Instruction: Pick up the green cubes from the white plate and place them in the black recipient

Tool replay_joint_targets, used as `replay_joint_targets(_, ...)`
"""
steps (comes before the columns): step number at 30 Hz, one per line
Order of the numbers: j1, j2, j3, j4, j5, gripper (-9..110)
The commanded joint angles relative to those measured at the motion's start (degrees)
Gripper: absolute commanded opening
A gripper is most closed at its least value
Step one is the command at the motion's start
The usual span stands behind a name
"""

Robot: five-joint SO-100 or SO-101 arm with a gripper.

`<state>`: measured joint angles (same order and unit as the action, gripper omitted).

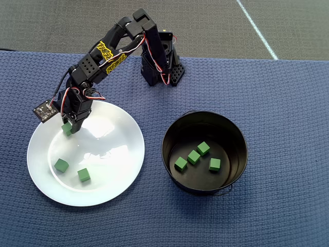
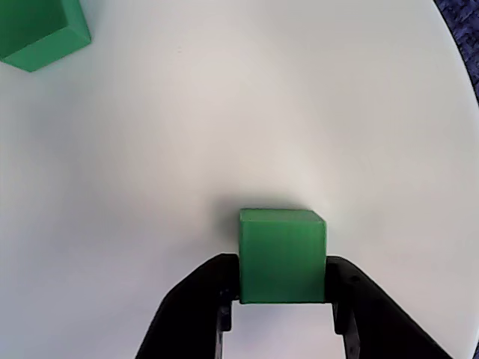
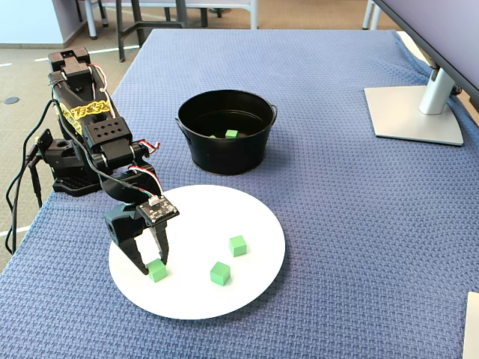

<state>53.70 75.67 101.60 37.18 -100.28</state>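
Seven green cubes show in the overhead view: three on the white plate at the left, and four inside the black recipient at the right. Of the three on the plate, one cube sits at the far left part of the plate between the fingers of the tool, a second cube lies nearer on the left, and a third cube lies just right of that one, apart from it. The four in the pot lie on its flat bottom: a loose row of three cubes running from near left to far right, close to one another, and a fourth cube a little to the right of them. In the wrist view the tool is pinching the held cube, a black finger pressed against each side face, and the cube seems to rest on the plate or sit barely above it; the angle does not settle which. Another cube shows at the top left corner of that view, cut by the edge. The fixed view shows the tool pointing down over the plate's left edge with its cube between the fingertips, two loose cubes to the right of it, and one cube and a sliver of another visible over the wall of the pot, which stands farther back. Plate and pot stand side by side, apart, on the blue woven cover of the bench.
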Motion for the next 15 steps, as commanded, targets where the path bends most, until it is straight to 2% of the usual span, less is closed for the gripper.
replay_joint_targets(1, -0.79, 2.81, -0.35, -1.41, 1.58, 0)
replay_joint_targets(4, -1.58, 5.71, 1.23, -4.13, 8.79, 0)
replay_joint_targets(6, -2.37, 9.67, 3.08, -6.50, 17.40, 0)
replay_joint_targets(10, -3.43, 20.21, -0.88, 9.32, 25.66, 0)
replay_joint_targets(15, -9.14, 31.03, -3.78, 17.75, 33.49, 0)
